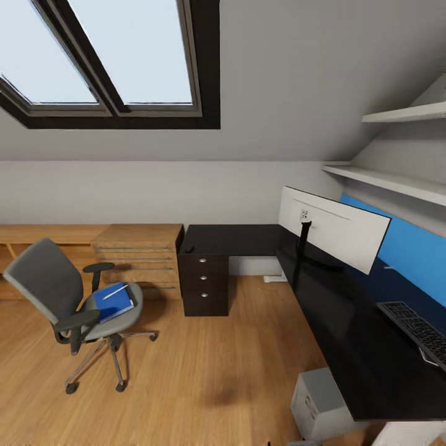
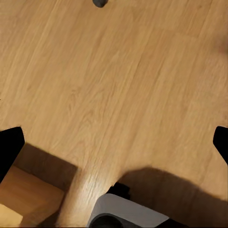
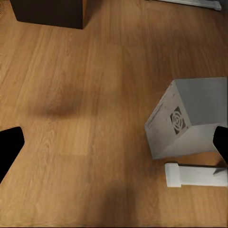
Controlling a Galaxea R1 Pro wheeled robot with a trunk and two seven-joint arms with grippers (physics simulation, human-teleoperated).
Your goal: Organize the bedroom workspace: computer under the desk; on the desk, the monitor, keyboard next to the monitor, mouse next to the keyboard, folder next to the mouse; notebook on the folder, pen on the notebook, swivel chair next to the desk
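Gleaming glossy black, the L-shaped desk (image 1: 347,347) shelters the boxy computer (image 1: 319,402); both jaws spread wide.

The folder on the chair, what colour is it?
Bright blue folder, clearest in the head view.

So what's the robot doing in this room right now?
Nothing is being held yet. Both tools hang open over the wood floor. The blue folder lies on the swivel chair, away from the desk. The monitor and keyboard are on the desk, and the computer sits on the floor by it.
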